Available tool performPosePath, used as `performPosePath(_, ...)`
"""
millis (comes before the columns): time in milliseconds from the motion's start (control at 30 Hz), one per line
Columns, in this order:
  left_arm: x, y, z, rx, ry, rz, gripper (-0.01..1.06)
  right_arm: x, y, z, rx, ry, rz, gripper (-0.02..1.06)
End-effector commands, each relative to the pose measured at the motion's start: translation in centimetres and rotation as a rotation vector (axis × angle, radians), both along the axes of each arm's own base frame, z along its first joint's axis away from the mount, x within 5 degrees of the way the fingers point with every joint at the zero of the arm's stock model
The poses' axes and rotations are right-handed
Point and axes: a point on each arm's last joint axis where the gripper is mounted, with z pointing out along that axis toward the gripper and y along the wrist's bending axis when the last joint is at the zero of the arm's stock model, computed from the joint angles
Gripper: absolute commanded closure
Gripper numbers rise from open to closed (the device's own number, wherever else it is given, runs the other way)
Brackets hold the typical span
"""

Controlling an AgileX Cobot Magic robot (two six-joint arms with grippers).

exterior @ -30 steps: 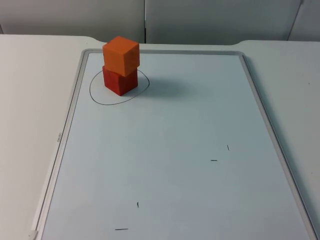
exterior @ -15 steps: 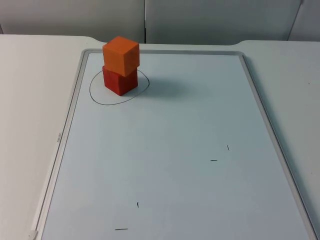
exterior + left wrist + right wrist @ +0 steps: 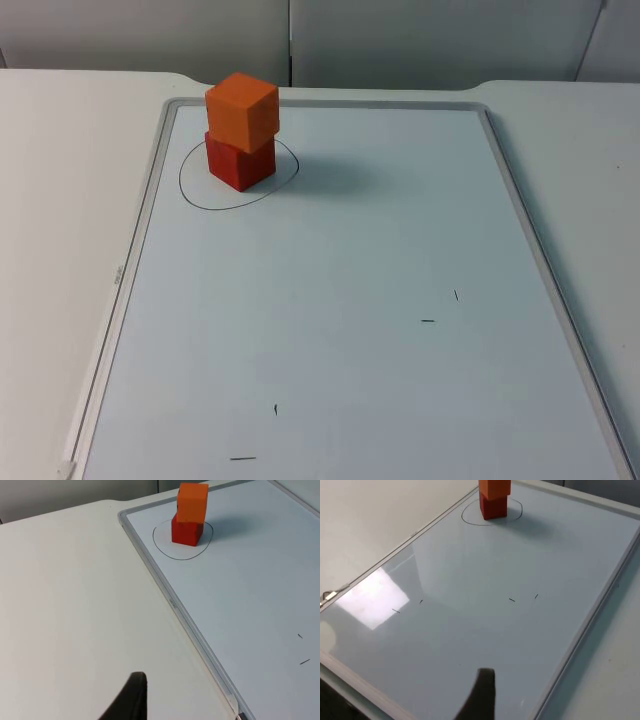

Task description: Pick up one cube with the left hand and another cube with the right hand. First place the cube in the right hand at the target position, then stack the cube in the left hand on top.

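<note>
White table top runs back to the grey partition wall, and we have both arms pulled well away from the work. From the left gripper we see one black fingertip over bare table beside the board; from the right gripper one fingertip above the board's near end. Whether either is spread or closed, we cannot tell, but neither carries a cube.

Out ahead, the flat white dry-erase board with its grey frame carries a hand-drawn black ring. Inside it sits the red cube, and the orange cube rests on top, twisted a little and overhanging slightly.

We judge the stack done. The risk now is that skewed top cube slipping if the table is jolted. The contact face between the cubes stays hidden.
</note>
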Motion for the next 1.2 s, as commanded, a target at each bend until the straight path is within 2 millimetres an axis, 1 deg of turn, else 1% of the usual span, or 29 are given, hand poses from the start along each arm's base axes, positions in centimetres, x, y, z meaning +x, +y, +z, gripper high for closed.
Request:
performPosePath(0,-0.01,0.01,0.02,-0.006,-0.008,-0.002,0.00,0.05,0.01,0.00,0.006,-0.012,0.002,0.24)
performPosePath(33,-0.01,0.01,0.02,-0.006,-0.008,-0.002,0.00,0.05,0.01,0.00,0.006,-0.012,0.002,0.23)
performPosePath(100,-0.01,0.01,0.02,-0.006,-0.008,-0.002,0.00,0.05,0.01,0.00,0.006,-0.012,0.002,0.15)
performPosePath(133,-0.01,0.01,0.02,-0.006,-0.008,-0.002,0.00,0.05,0.01,0.00,0.006,-0.012,0.002,0.15)
performPosePath(200,-0.01,0.01,0.02,-0.006,-0.008,-0.002,0.00,0.05,0.01,0.00,0.006,-0.012,0.002,0.00)
performPosePath(967,-0.01,0.01,0.02,-0.006,-0.008,-0.002,0.00,0.03,0.03,0.00,0.008,-0.010,0.004,0.00)
performPosePath(1067,-0.01,0.01,0.02,-0.006,-0.008,-0.002,0.00,0.02,0.05,0.00,0.008,-0.010,-0.024,0.00)
performPosePath(1167,-0.01,0.01,0.02,-0.006,-0.008,-0.002,0.00,-0.02,0.09,0.00,0.007,-0.011,-0.109,0.00)
